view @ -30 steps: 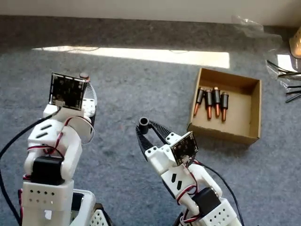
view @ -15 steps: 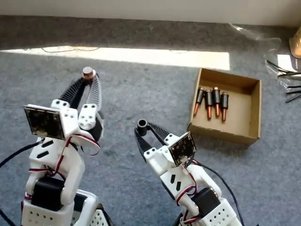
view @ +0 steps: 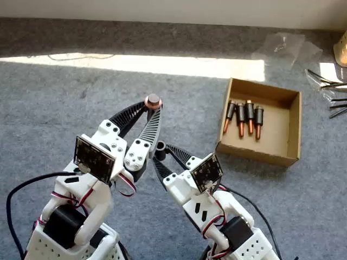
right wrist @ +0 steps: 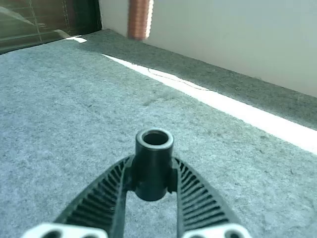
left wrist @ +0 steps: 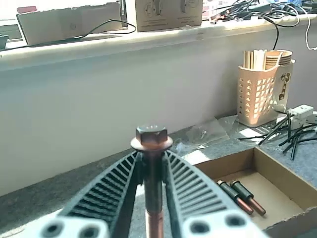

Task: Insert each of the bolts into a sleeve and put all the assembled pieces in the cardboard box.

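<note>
My left gripper (view: 152, 104) (left wrist: 153, 163) is shut on a copper bolt (left wrist: 152, 168), held upright with its hex head (view: 154, 101) on top. My right gripper (view: 159, 150) (right wrist: 153, 173) is shut on a black sleeve (right wrist: 154, 163) (view: 160, 147), whose open bore faces up. In the high view the bolt sits just beyond and slightly left of the sleeve. The bolt's lower tip (right wrist: 139, 19) hangs above the sleeve in the right wrist view. The cardboard box (view: 290, 125) stands to the right, holding several assembled pieces (view: 242, 118) (left wrist: 241, 195).
Grey carpet covers the table. Clear plastic bags (view: 283, 47) and black cable ties (view: 331, 81) lie beyond the box at the far right. A beige basket (left wrist: 261, 85) stands by the wall.
My left arm has swung right and up, carrying the bolt from the far left to above and beyond the sleeve. The right gripper with the sleeve has drawn back slightly.
</note>
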`<action>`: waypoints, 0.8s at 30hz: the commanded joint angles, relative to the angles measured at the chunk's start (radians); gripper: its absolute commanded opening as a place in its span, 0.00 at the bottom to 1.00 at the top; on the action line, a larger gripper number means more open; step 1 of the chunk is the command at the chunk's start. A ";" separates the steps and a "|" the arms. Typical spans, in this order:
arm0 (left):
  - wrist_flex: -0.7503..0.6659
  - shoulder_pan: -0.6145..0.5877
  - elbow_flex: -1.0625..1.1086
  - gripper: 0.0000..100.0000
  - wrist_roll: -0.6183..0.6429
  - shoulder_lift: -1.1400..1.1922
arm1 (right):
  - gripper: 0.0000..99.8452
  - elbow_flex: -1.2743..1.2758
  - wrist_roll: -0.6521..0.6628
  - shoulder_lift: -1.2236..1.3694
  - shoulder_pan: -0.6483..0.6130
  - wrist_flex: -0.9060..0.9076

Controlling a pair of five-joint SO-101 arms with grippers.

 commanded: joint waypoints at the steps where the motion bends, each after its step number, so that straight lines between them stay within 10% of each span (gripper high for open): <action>1: -0.028 0.018 -0.013 0.01 -0.072 -0.024 | 0.00 0.136 -0.002 -0.004 -0.007 -0.054; 9: -0.184 0.010 0.105 0.01 0.149 -0.024 | 0.00 0.133 -0.003 -0.004 0.016 -0.058; 24: -0.298 -0.005 0.217 0.01 0.163 -0.025 | 0.00 0.133 -0.009 -0.004 0.073 -0.059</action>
